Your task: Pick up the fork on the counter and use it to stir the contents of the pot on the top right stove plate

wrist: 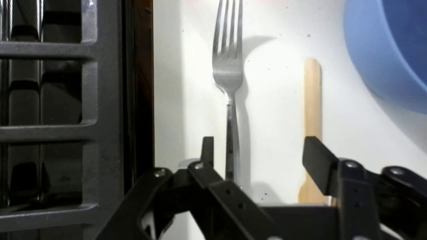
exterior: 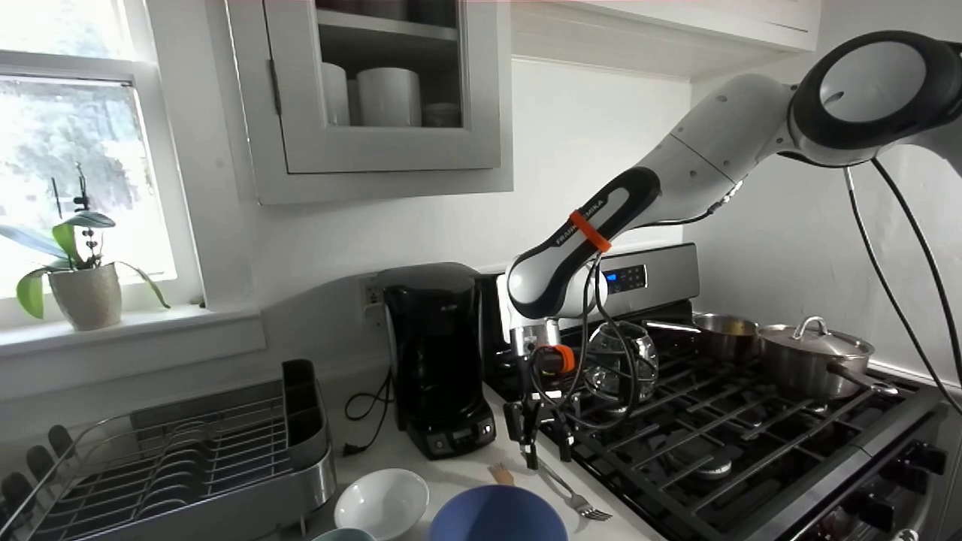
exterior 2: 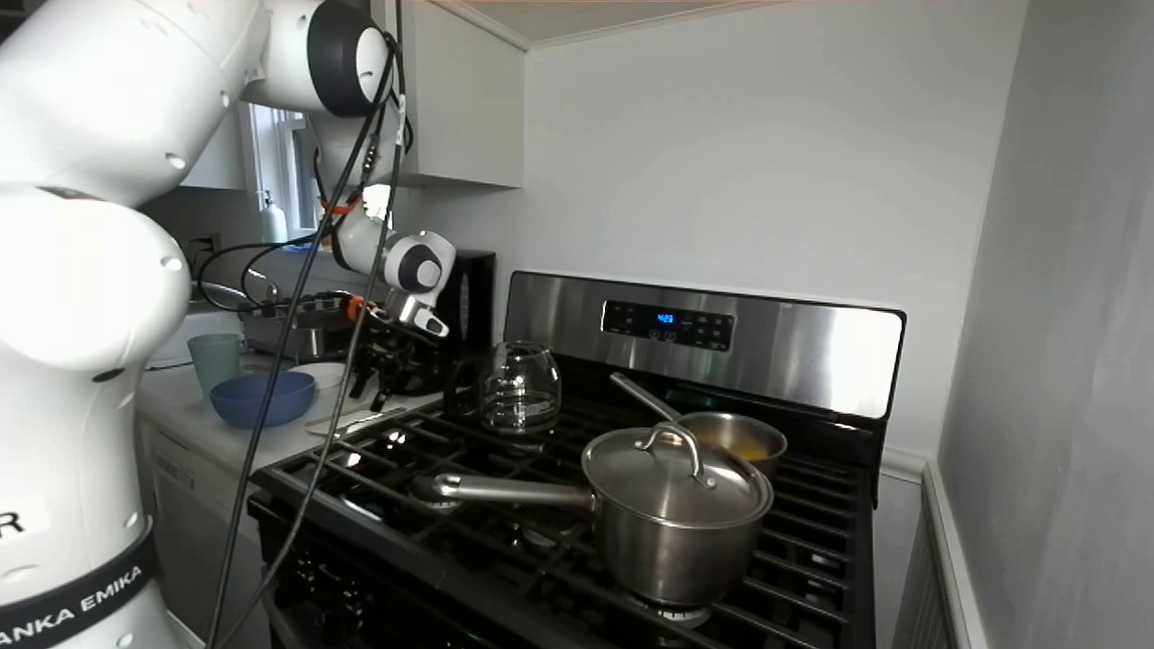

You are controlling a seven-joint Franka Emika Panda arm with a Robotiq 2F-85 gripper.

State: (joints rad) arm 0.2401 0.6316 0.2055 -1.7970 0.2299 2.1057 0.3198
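Note:
On the pale counter (wrist: 277,96) lies a metal fork (wrist: 228,75), tines pointing away from my gripper (wrist: 259,139) in the wrist view. My jaws are open and wide apart. The fork's handle runs between the fingers, closer to the left one, with gaps on both sides; its end is hidden behind the gripper. In an exterior view, the gripper (exterior: 548,454) points down, low over the counter beside the fork (exterior: 577,502). An uncovered steel pot (exterior 2: 735,435) with yellowish contents stands at the back right of the stove; the plate beneath it is hidden.
A wooden utensil (wrist: 312,100) lies parallel to the fork, under the right finger's side. A blue bowl (wrist: 363,56) and white bowl (exterior: 382,502) stand close by. The stove grate (wrist: 100,133) borders the counter. A glass carafe (exterior 2: 520,397) and lidded pot (exterior 2: 676,550) sit on the stove.

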